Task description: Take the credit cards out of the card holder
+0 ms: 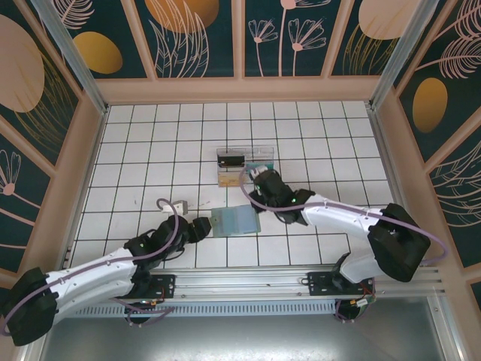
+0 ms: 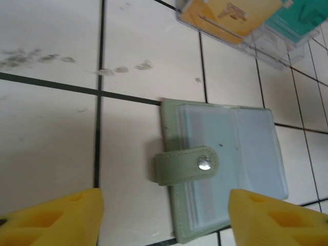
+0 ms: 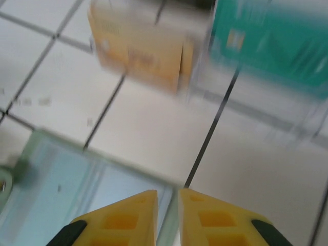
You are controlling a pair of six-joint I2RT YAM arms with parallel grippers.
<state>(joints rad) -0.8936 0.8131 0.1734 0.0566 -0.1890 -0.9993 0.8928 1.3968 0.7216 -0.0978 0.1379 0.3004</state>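
**Card holder open on the tiles, a gripper on either side**

Hard to say whether any card sits inside the card holder [image 2: 220, 169]. Nothing to see but pale clear sleeves over a grey-green and a blue-grey panel, with the lower right corner hidden behind a yellow finger. Lies open and flat on the white tiled table [image 1: 150, 150], near the front and about midway between the arms, its strap and snap stud folded across the left panel. Heavily blurred in the right wrist view, so no print readable on the orange card [image 3: 143, 51] or the teal card [image 3: 271, 41]. Both inside the clear tray [image 2: 246, 48], just beyond the holder. From above, also a dark card [image 1: 231, 159] in the tray's far compartment, too small to make out further.

Left gripper [image 2: 164, 225]: fingers spread wide, gripping nothing, low on the holder's strap side. Cannot tell whether touching the tiles. Right gripper [image 3: 168, 215]: fingers drawn almost together, only a thin slit between, nothing seen in it. Poised over the holder's far edge, near the tray.

On the left arm, a small pale wrist camera. Grey smudges [image 2: 31, 56] on two neighbouring tiles. Dark grout lines across the surface. All round, dark teal wall panels [image 1: 195, 37] with gold and cream plant shapes in pale frames. Along the near edge, a metal rail [image 1: 248, 282] under the arm bases.
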